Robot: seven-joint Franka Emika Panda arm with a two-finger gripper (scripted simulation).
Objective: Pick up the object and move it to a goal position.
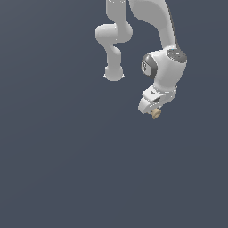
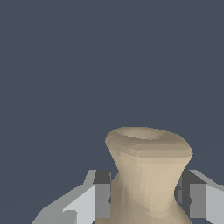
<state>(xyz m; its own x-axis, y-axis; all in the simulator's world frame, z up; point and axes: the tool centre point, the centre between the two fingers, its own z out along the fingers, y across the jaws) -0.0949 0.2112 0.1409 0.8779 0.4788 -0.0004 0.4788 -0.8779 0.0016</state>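
The object (image 1: pixel 156 114) is a tiny tan spool-shaped piece with flared ends and a narrow waist. In the exterior view it sits at the tip of my gripper (image 1: pixel 154 111), below the white hand, up and toward the exterior view's right. In the wrist view the object (image 2: pixel 148 175) fills the space between my two fingers (image 2: pixel 101 199), which press on its narrow waist from both sides. My gripper (image 2: pixel 146 199) is shut on it. The object's flared end points away from the hand.
The white arm (image 1: pixel 167 67) bends down from the top of the exterior view. A second white arm section (image 1: pixel 113 44) hangs to its left. Everything else in both views is a plain dark grey-blue surface (image 1: pixel 67 156).
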